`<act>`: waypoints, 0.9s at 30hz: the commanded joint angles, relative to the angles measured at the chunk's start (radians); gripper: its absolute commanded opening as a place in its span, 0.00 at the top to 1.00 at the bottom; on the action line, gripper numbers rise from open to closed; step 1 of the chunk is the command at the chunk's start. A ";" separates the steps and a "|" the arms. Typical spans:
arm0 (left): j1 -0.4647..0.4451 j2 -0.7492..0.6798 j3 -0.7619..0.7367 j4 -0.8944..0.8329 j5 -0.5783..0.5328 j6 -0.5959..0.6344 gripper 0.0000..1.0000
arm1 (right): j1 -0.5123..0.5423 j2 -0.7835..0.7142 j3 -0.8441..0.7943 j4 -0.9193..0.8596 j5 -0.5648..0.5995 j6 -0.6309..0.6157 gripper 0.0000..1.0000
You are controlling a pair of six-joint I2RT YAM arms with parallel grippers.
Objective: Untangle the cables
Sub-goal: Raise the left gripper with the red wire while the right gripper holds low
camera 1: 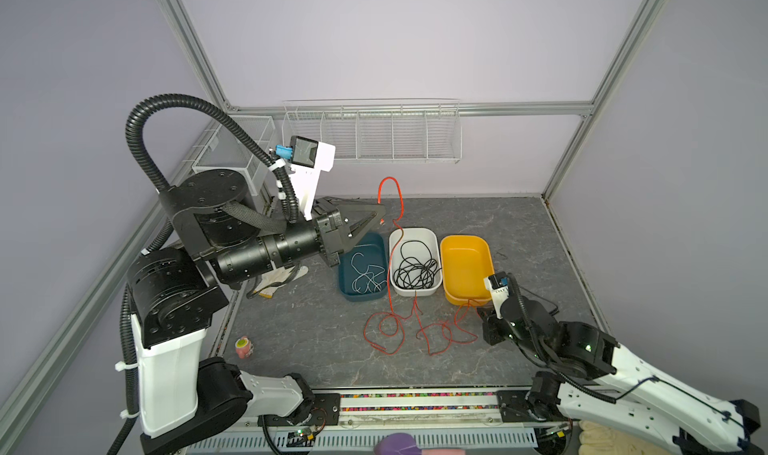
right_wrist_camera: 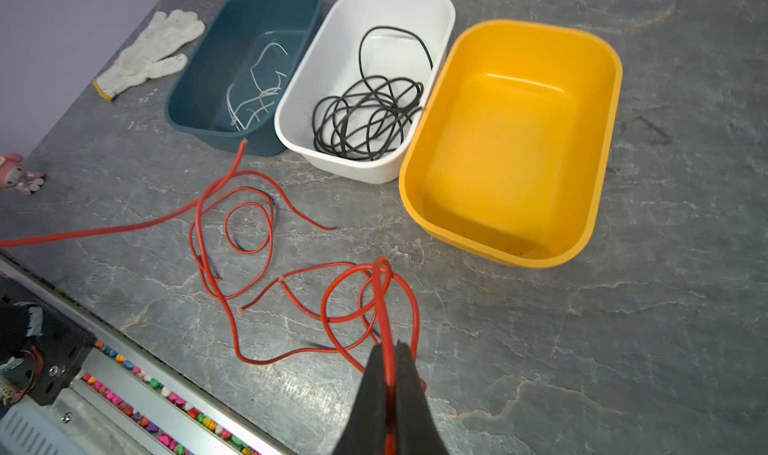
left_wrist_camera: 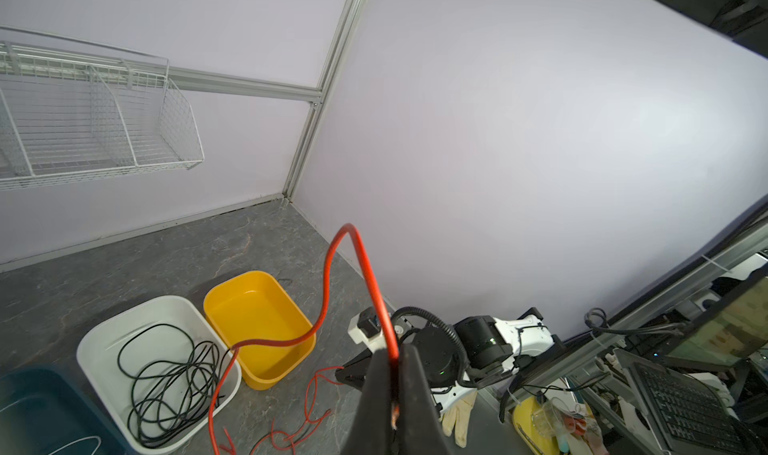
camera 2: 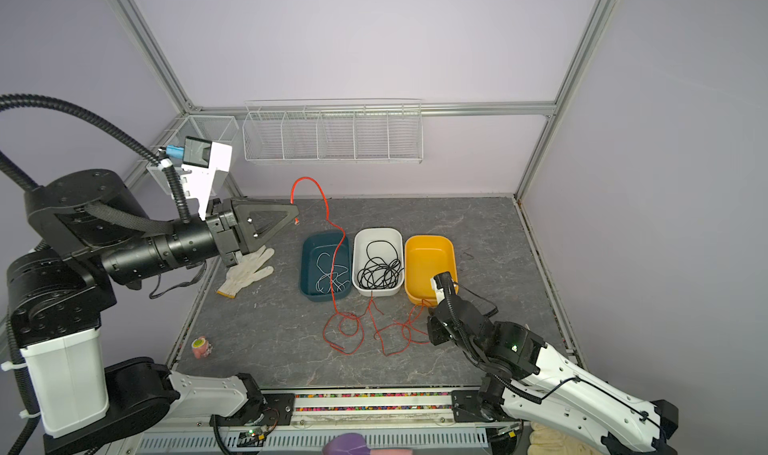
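Overhead, the left gripper is up high, clamped on a red cable. The cable arcs up, then drops between the teal bin and the white bin to a red tangle on the table. Only its wrist view shows the right gripper pinched on a red loop; both top views hide those tips. Black cable in white bin, white cable in teal.
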 commanded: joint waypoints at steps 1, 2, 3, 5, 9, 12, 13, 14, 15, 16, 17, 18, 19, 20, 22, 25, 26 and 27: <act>-0.004 -0.009 0.032 -0.016 0.056 -0.060 1.00 | -0.006 -0.043 -0.076 0.157 -0.103 0.021 0.94; -0.004 -0.006 0.025 -0.006 0.065 -0.073 1.00 | -0.007 -0.055 -0.095 0.206 -0.160 0.011 0.94; -0.004 -0.002 0.018 0.003 0.074 -0.080 1.00 | -0.007 -0.064 -0.119 0.268 -0.236 -0.015 0.94; -0.004 0.012 0.008 0.003 0.077 -0.084 1.00 | -0.004 -0.055 -0.130 0.331 -0.327 -0.044 0.94; -0.004 0.030 -0.005 0.015 0.062 -0.077 1.00 | 0.021 0.007 -0.141 0.427 -0.447 -0.081 0.94; -0.004 0.045 -0.008 0.038 0.057 -0.080 1.00 | 0.057 0.074 -0.142 0.492 -0.462 -0.095 0.92; -0.004 0.053 -0.008 0.045 0.057 -0.081 1.00 | 0.070 0.102 -0.137 0.504 -0.449 -0.101 0.91; -0.004 0.057 -0.006 0.051 0.058 -0.082 1.00 | 0.079 0.128 -0.130 0.514 -0.438 -0.105 0.91; -0.004 0.063 -0.007 0.058 0.057 -0.083 1.00 | 0.090 0.156 -0.124 0.531 -0.433 -0.108 0.90; -0.005 0.065 -0.008 0.066 0.055 -0.085 1.00 | 0.100 0.180 -0.121 0.548 -0.423 -0.110 0.89; -0.004 0.068 -0.007 0.072 0.052 -0.085 1.00 | 0.108 0.203 -0.122 0.570 -0.418 -0.108 0.88; -0.004 0.069 -0.008 0.080 0.049 -0.086 1.00 | 0.117 0.230 -0.124 0.599 -0.411 -0.105 0.86; -0.004 0.071 -0.010 0.087 0.045 -0.089 1.00 | 0.126 0.257 -0.123 0.627 -0.401 -0.098 0.84; -0.004 0.071 -0.013 0.094 0.045 -0.091 1.00 | 0.132 0.287 -0.124 0.650 -0.399 -0.094 0.83; -0.004 0.069 -0.022 0.109 0.040 -0.098 1.00 | 0.150 0.352 -0.112 0.690 -0.395 -0.093 0.82; -0.005 0.067 -0.036 0.130 0.036 -0.105 1.00 | 0.176 0.424 -0.099 0.755 -0.395 -0.092 0.73; -0.006 0.068 -0.039 0.135 0.035 -0.106 1.00 | 0.184 0.441 -0.099 0.781 -0.393 -0.091 0.69; -0.006 0.069 -0.041 0.136 0.034 -0.106 1.00 | 0.194 0.456 -0.094 0.803 -0.390 -0.091 0.65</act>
